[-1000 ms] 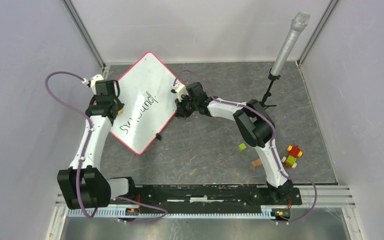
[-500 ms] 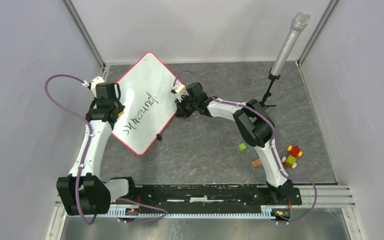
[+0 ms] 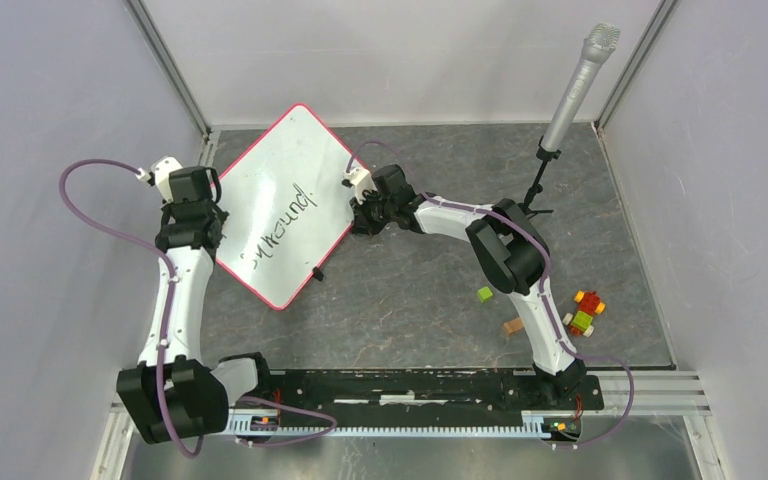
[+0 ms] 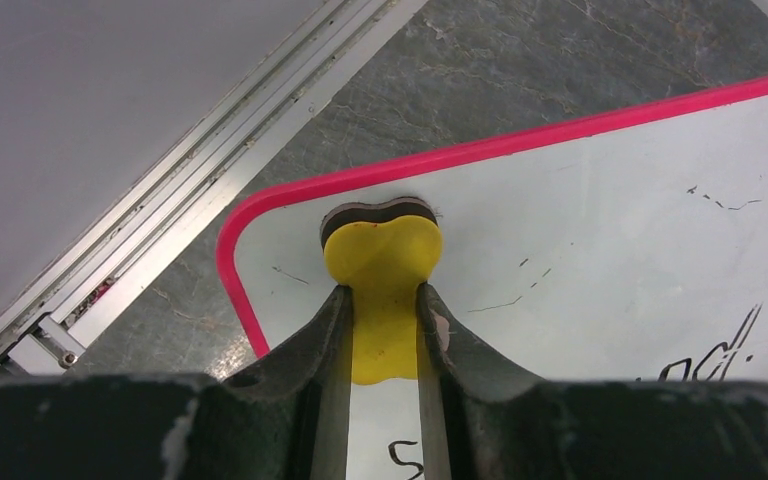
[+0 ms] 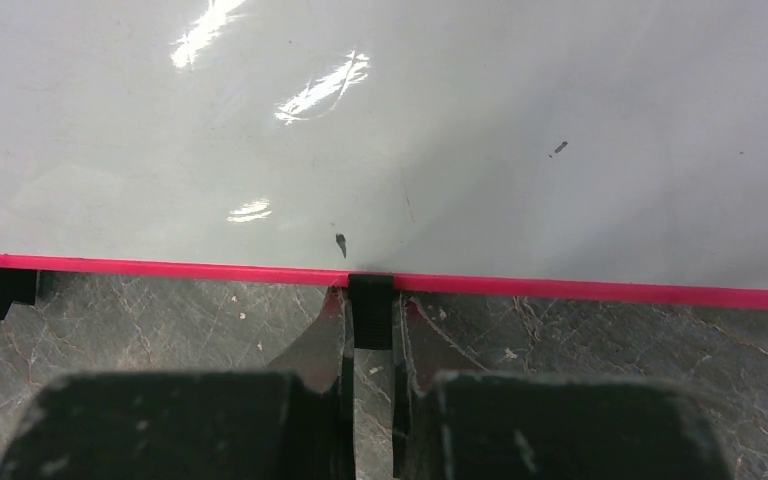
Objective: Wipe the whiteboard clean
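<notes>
Although dark handwriting runs across the middle of the whiteboard, it stands at a slant to the top camera. I cannot read the word with certainty. In the left wrist view only the ends of some letters and a few thin stray strokes show. No brand or label is visible.

The whiteboard is a large flat white board with rounded corners and a thin red-pink rim. It is at the far left part of the grey marbled table, turned like a diamond, with one corner toward the back wall. A small black part sits at its near right edge. In the right wrist view the surface is glossy, with bright reflections and a few tiny dark specks.

The left arm reaches forward along the left side, and its wrist is over the left corner of the board. The left gripper is closed narrowly on a yellow eraser. The eraser has a dark layer underneath and points at the rounded corner, just inside the rim.

The right arm bends at the elbow and reaches leftward to the right edge of the board. The right gripper is closed tightly on a black clip at the rim.

A microphone on a stand and some coloured blocks stand well apart, at the right.
</notes>
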Tool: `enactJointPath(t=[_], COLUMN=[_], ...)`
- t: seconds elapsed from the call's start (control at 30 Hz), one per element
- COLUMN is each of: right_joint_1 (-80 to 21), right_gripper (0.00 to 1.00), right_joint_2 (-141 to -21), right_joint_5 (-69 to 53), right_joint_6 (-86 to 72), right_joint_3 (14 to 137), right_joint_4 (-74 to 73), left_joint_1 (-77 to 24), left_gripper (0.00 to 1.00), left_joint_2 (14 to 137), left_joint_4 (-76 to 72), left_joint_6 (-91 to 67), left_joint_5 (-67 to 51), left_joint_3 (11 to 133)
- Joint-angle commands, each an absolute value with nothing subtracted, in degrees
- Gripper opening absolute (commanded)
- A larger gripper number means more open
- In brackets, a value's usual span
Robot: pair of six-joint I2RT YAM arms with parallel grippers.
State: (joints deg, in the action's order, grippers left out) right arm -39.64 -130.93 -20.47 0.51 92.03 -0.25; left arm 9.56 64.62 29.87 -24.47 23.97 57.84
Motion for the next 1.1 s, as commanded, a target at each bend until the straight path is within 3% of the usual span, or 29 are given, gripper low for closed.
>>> enactJointPath(t=[0.0,0.3,0.47,0.7,1.07], right_joint_1=[-37.79,-37.8,-37.79,-37.83,-37.75], right_gripper=[0.0,0.0,0.0,0.0,0.0], right_joint_2=[-132.06,-132.41,-132.45,-132.36,-132.1], right_joint_5=[-16.78,-16.7,-16.7,-16.79,-17.47], right_joint_6=[0.09,0.09,0.09,0.09,0.09], right_joint_3=[92.06,92.37,92.55,92.55,92.54], right_joint_4=[-3.51,-3.68,-3.78,-3.79,-3.61], left_joint_1=[8.18,7.21,8.72,11.15,11.05], left_gripper=[0.19,0.19,0.19,0.2,0.21], left_joint_2=[69.27,68.73,66.2,64.9,63.18], left_joint_4=[30.77,30.15,33.06,34.24,36.46], left_joint_6=[-20.79,-19.97,-27.14,-32.37,-34.15], left_joint_5=[16.68,16.14,28.18,32.13,30.79], left_joint_3=[60.08,60.29,58.56,56.69,54.43])
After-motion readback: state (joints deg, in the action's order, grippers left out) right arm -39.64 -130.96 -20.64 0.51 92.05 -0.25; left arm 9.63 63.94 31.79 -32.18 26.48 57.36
